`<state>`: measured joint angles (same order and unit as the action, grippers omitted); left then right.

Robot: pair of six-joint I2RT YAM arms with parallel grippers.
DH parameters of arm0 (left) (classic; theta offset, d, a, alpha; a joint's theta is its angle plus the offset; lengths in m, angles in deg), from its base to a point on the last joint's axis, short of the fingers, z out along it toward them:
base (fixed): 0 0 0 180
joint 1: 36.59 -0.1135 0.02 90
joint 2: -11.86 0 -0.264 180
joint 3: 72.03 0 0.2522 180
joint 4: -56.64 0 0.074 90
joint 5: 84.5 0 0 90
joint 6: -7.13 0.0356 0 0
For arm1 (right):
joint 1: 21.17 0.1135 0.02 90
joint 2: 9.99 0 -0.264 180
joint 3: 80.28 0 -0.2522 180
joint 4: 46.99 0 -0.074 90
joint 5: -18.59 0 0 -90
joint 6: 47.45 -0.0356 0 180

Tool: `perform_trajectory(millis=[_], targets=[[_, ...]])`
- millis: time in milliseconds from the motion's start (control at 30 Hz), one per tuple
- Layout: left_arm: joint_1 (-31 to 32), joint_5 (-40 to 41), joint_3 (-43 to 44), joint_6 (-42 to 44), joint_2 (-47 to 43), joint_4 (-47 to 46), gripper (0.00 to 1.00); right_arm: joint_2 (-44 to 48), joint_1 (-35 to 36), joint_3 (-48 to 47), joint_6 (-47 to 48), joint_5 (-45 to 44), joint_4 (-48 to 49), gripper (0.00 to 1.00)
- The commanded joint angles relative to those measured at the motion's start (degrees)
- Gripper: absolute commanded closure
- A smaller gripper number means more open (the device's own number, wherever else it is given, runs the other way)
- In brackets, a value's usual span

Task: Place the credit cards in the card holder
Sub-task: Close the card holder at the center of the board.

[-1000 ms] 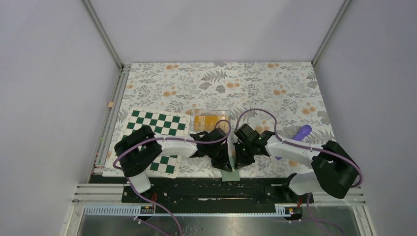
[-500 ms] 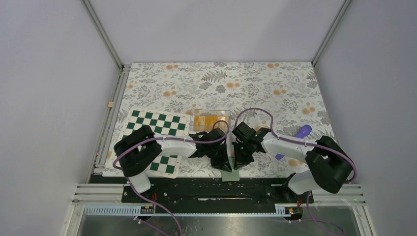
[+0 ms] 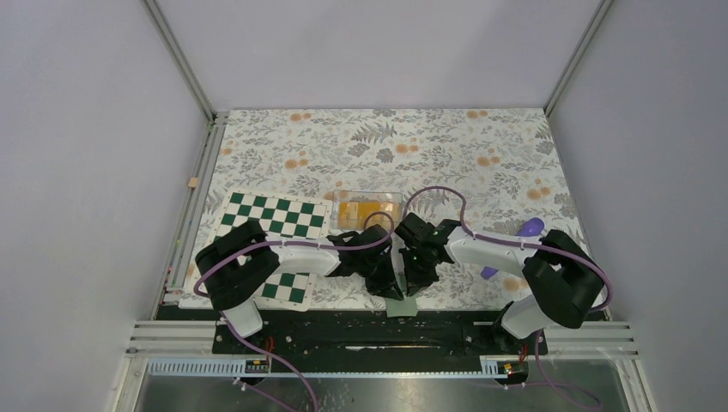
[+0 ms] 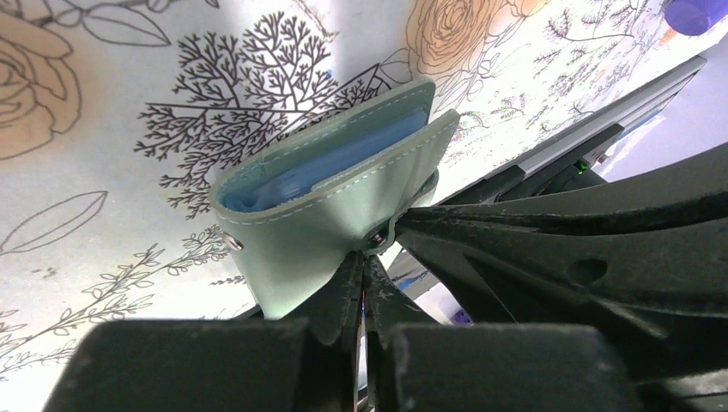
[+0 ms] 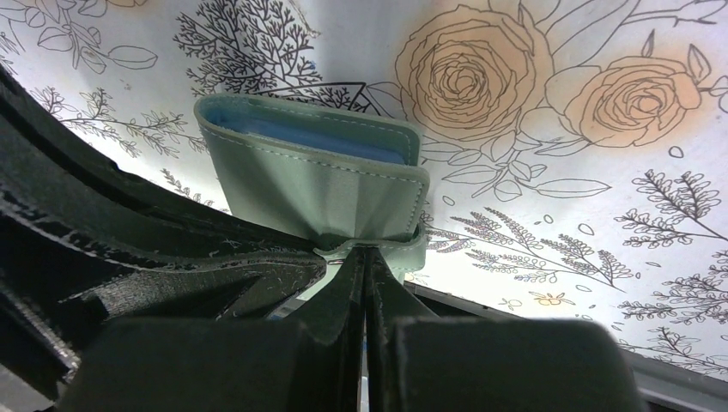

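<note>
- The left end effector is closed, with its two black fingertips pressed together on the lower edge of the front flap of a mint-green, stitched, folding card holder.
- The right end effector is also closed, and its fingertips pinch the small snap tab at the bottom of the same card holder.
- In the left wrist view the right arm's black fingers come in from the right and meet the holder at its metal snap.
- The card holder lies on the floral-printed worktop, with pale blue inner pockets showing along its top edge.
- From above, the card holder sits at the near edge of the worktop, midway between the two arm bases. The left end effector and right end effector converge just above it.
- The small flat orange-yellow credit cards lie in a clear rectangular plastic tray, just beyond the end effectors and apart from the holder.
- A green-and-white chequered board lies flat to the left of the tray, partly under the left arm.
- A purple rounded object lies on the right side of the worktop, behind the right arm.
</note>
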<state>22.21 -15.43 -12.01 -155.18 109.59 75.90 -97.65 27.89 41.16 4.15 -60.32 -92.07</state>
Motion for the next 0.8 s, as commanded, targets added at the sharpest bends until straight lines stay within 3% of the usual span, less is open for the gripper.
perform_trajectory(millis=[0,367,767], targets=[[-1.5,12.5,-1.8,0.6,1.5,7.0,1.0,-3.4,2.7,3.8,0.0,-7.9,3.4,1.0],[-0.4,8.7,1.7,6.2,-2.3,4.2,1.0,14.3,2.6,4.7,-1.2,-8.0,2.7,1.0],[0.1,6.5,4.2,9.7,-4.4,5.6,1.0,16.0,2.6,4.6,-0.8,-6.4,4.7,1.0]])
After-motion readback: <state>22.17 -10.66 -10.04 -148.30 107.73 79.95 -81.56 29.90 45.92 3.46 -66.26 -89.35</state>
